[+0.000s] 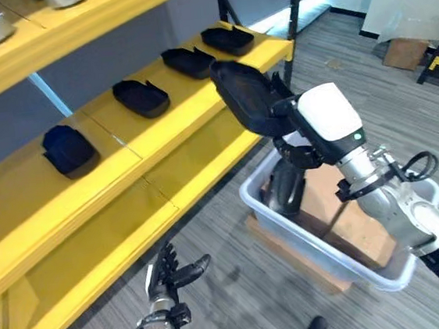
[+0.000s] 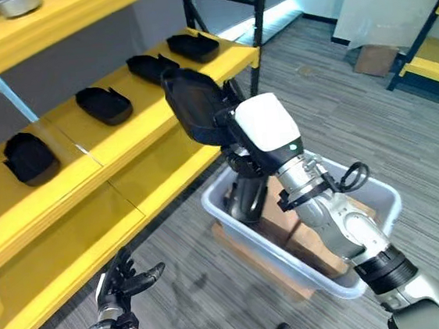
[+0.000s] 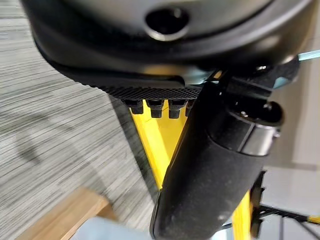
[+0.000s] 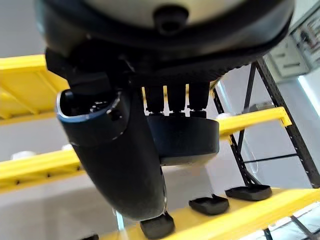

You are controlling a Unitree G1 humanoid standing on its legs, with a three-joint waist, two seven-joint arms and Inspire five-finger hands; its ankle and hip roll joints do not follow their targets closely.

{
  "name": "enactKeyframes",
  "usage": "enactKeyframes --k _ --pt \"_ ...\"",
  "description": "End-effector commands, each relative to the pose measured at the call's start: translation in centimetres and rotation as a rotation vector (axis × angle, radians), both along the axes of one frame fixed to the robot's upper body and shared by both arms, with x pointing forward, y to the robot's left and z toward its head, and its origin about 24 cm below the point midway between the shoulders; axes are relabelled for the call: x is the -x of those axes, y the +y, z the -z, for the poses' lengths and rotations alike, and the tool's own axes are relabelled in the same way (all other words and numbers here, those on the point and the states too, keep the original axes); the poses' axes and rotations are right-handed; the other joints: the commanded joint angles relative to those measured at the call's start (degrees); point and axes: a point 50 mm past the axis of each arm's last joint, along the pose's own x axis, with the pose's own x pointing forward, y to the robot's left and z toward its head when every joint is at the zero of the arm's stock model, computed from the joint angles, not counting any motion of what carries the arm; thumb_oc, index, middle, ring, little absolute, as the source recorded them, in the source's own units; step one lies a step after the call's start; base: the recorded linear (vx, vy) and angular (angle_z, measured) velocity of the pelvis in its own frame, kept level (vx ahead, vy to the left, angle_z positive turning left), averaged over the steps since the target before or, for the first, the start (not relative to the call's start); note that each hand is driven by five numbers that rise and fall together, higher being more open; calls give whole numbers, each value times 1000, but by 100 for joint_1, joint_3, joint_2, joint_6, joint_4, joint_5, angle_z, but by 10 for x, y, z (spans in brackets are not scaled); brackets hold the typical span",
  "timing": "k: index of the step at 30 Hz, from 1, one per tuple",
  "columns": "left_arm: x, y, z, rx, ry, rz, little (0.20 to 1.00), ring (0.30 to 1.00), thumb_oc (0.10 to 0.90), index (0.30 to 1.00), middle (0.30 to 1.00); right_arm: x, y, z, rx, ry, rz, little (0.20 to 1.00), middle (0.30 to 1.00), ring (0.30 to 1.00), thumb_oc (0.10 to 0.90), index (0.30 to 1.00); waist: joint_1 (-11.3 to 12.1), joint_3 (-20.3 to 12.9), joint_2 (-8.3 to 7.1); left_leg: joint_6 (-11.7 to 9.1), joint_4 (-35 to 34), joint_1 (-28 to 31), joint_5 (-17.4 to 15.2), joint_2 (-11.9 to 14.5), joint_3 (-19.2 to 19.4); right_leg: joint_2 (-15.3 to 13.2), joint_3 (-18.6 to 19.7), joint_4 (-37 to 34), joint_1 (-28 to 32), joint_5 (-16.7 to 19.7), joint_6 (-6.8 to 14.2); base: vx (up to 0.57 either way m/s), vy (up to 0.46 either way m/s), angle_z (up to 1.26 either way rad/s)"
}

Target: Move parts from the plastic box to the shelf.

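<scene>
Black, shallow, tray-shaped moulded plastic part [image 1: 246, 99] is raised in the right robot hand [image 1: 290, 122], whose fingers are curled round its lower edge; in the right wrist view those fingers [image 4: 176, 95] press down onto the dark part [image 4: 182, 137]. The held part sits tilted just above the front edge of the yellow metal shelf [image 1: 202, 147], at about 1 o'clock from the middle of the left eye view, above the far end of the pale grey plastic box [image 1: 289, 232]. That box stands on the grey striped floor [image 1: 240, 288] at about 4 o'clock, resting on a low wooden board [image 1: 293, 263], and holds brown cardboard [image 1: 342, 214] and another dark part [image 1: 287, 190] standing upright against its far wall. Four more black moulded parts lie in a row along the middle tier of the shelf, apart from one another: one [image 1: 69, 149] at 9 o'clock, one [image 1: 141, 96] at 11 o'clock, one [image 1: 187, 61] nearer 12 o'clock, and the last [image 1: 228, 39] by the black upright post [image 1: 292, 15]. The left robot hand [image 1: 165, 284] hangs low at 7 o'clock beside the bottom tier, fingers straight and spread, holding nothing. A brown cardboard box [image 1: 405, 52] lies on the floor at 2 o'clock, well apart from the rest.
</scene>
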Motion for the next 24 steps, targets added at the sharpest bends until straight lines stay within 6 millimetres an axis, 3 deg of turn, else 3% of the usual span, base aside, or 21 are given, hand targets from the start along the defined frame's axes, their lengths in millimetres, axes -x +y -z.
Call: enactKeyframes --k 1,6,14,20,23,24 --pt "-10 18 -40 -143 -195 39 1000 1000 900 1000 1000 8 18 -60 -60 -317 -109 300 300 300 400 300 338 -655 -268 430 -185 -225 249 78 -320 180 550 185 -211 -405 199 65 213 42" --pt "-1 24 -35 -161 -168 25 1000 1000 900 1000 1000 11 21 -60 -33 -331 -104 300 300 300 400 300 570 -706 -470 647 -205 -246 0 -439 -471 -189 457 -90 -31 -12 458 42 224 22" --pt "7 33 -36 -184 -166 -15 1000 1000 900 1000 1000 9 37 -64 -8 -348 -141 300 300 300 400 300 834 -760 -701 884 -399 -207 -109 -920 -556 -465 482 -435 61 540 737 27 141 14" --pt "8 40 -41 -198 -185 -57 1000 1000 900 1000 1000 8 43 -64 22 -352 -135 300 300 300 400 300 1074 -701 -886 1078 -108 -441 -307 -1313 -721 -773 528 -447 118 957 863 33 147 17" --pt "5 42 -43 -222 -187 -51 1000 1000 900 1000 1000 7 42 -62 43 -343 -127 300 300 300 400 300 1063 -664 -891 1204 52 -595 -314 -1539 -925 -863 903 -228 59 1069 812 25 141 49" --pt "4 42 -43 -228 -189 -44 1000 1000 900 1000 1000 8 41 -61 50 -339 -125 300 300 300 400 300 1009 -666 -860 1250 42 -600 -295 -1600 -1025 -778 1243 -111 -5 1037 747 86 171 70"
